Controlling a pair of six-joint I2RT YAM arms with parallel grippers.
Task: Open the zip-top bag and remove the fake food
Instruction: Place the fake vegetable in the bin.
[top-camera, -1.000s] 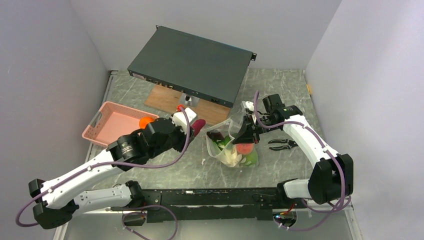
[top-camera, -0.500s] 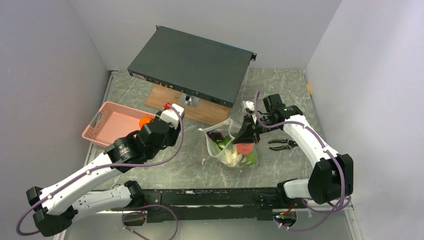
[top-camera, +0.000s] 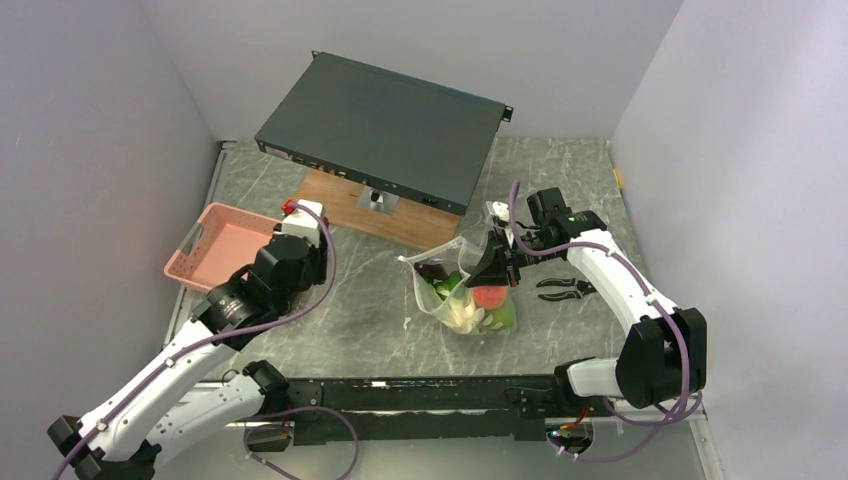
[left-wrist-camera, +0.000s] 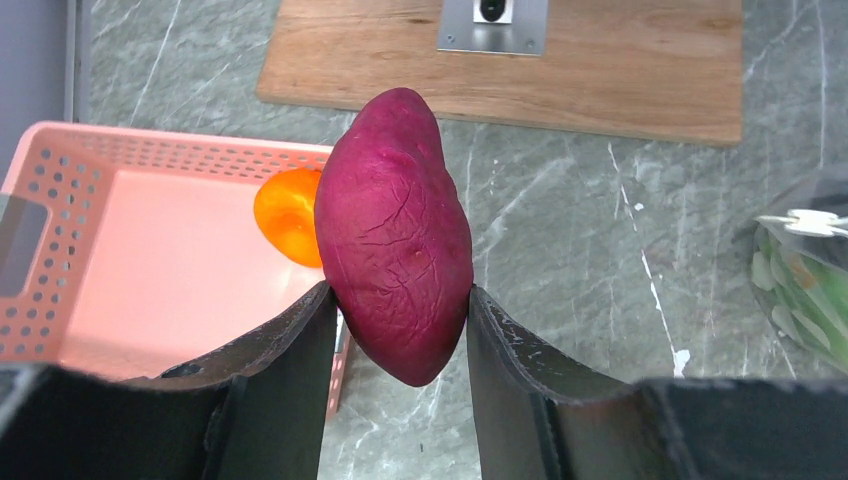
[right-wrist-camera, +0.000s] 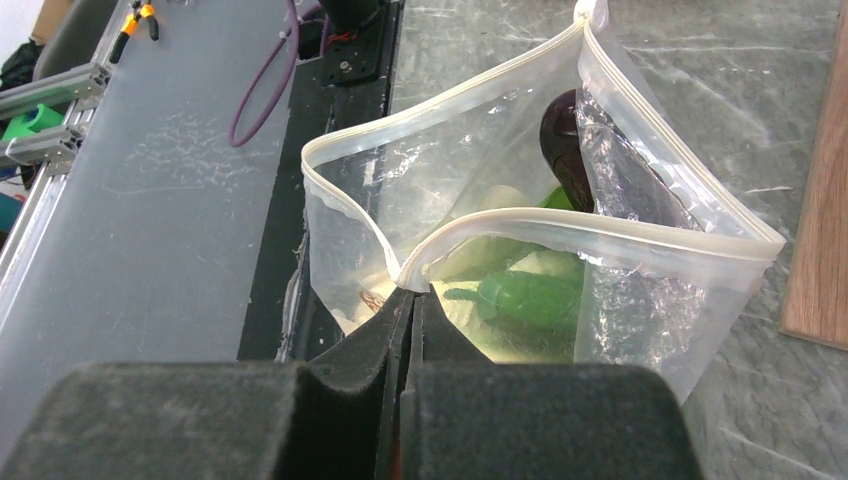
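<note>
On the top camera I see the zip-top bag (top-camera: 452, 300) mid-table, mouth up, with the right gripper (top-camera: 497, 268) at its rim. The left arm reaches well apart from it, to the right edge of the pink basket (top-camera: 192, 245). On the left wrist camera the left gripper (left-wrist-camera: 398, 300) pinches the dark purple-red piece (left-wrist-camera: 395, 240), long axis along the fingers. The basket floor lies to the left, orange ball (left-wrist-camera: 287, 215) inside, so I judge the release needs a shift left. On the right wrist camera the jaws are pressed together on the bag's rim, holding the mouth spread over the fake food (right-wrist-camera: 525, 295) inside.
</note>
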